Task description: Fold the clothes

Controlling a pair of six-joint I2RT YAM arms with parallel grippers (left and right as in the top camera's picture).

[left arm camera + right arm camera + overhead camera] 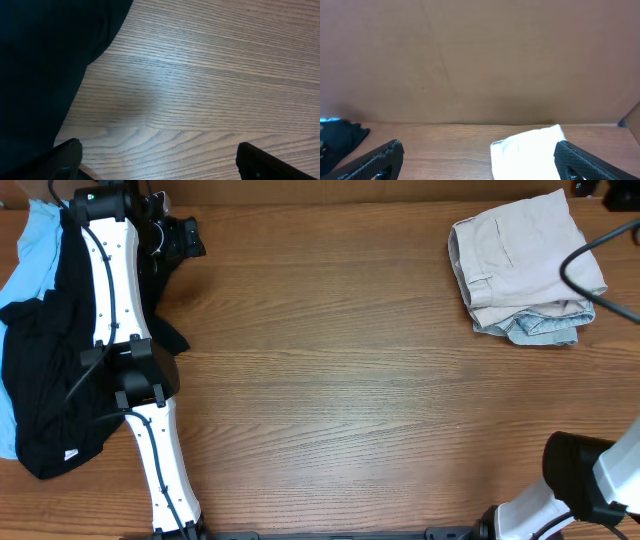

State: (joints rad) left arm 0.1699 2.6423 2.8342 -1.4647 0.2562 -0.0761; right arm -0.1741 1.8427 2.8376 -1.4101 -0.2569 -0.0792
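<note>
Loose pile at your left, folded stack at your far right.
At the tabletop's [330, 360] left edge a sky-blue garment [35, 255] lies partly under a crumpled black garment [40, 370]; your left tool [162, 162] hangs over bare wood just beside the black cloth, fingers spread, holding nothing. Far right, folded beige shorts [525, 260] rest on a faded denim piece [545, 330]; your right tool [482, 160] is spread wide too, empty.

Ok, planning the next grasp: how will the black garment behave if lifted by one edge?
The black garment lies in loose rumpled folds, so it will probably hang limp. It looks thin, likely light. It overlaps the sky-blue piece, which might drag along.
</note>
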